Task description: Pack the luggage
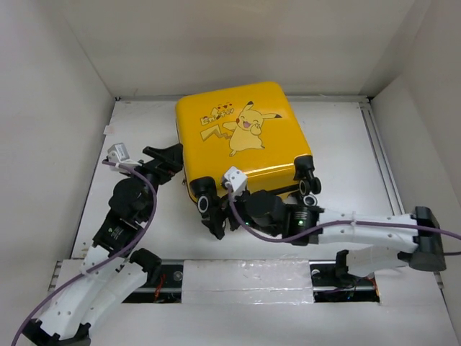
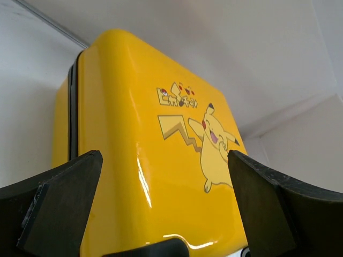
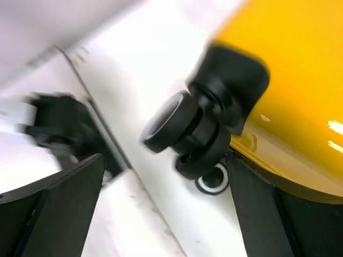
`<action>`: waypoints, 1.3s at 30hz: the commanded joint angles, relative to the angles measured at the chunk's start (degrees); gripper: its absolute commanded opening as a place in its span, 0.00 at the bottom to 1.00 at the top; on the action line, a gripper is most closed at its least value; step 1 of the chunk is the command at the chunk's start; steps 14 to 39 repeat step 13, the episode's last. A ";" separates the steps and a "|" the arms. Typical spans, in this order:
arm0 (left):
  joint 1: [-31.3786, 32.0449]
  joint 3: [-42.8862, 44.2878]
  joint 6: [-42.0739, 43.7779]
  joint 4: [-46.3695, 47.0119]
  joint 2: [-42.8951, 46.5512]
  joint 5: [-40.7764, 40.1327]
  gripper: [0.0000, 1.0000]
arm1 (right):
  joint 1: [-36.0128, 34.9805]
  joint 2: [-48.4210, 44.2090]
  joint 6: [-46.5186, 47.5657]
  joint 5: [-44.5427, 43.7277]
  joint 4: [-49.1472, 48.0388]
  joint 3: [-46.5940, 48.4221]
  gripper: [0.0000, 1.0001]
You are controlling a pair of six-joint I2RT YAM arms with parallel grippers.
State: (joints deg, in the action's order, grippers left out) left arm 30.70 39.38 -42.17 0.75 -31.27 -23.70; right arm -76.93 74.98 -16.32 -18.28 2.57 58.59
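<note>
Luggage (image 1: 241, 137) lies flat and closed on the tabletop (image 1: 346, 144), at the middle of the far edge, with its Pikachu print (image 1: 246, 127) facing up. I read its long axis as running from the near edge to the far edge, slanted slightly toward the far-left corner. The wheeled end points at the near edge and the opposite end at the far edge. On the overhead view the left gripper (image 1: 171, 163) sits just beside the case's left side. Its wrist camera shows both fingers spread wide, nothing between them, and the yellow shell (image 2: 134, 134) ahead with its dark closure seam (image 2: 72, 107) visible along the side. The right gripper (image 1: 222, 220) is at the near-left corner of the case, also spread apart. Its wrist view is blurred, but the black caster wheel (image 3: 182, 128) of that corner sits in the gap between the fingers. I cannot tell whether either finger touches it. Further casters (image 1: 308, 176) show at the near-right corner of the case.
</note>
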 commanded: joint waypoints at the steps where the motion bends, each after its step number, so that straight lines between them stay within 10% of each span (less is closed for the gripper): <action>1: 0.06 1.06 1.74 -0.14 2.17 5.23 1.00 | -1.65 -8.69 1.02 -4.36 0.41 4.78 1.00; 13: 0.06 3.77 5.26 -7.60 5.61 2.54 1.00 | 8.54 -31.27 -1.26 -14.15 4.21 -11.56 1.00; 39: 0.06 3.77 5.26 -7.60 5.61 2.54 1.00 | 8.54 -31.27 -1.26 -14.15 4.21 -11.56 1.00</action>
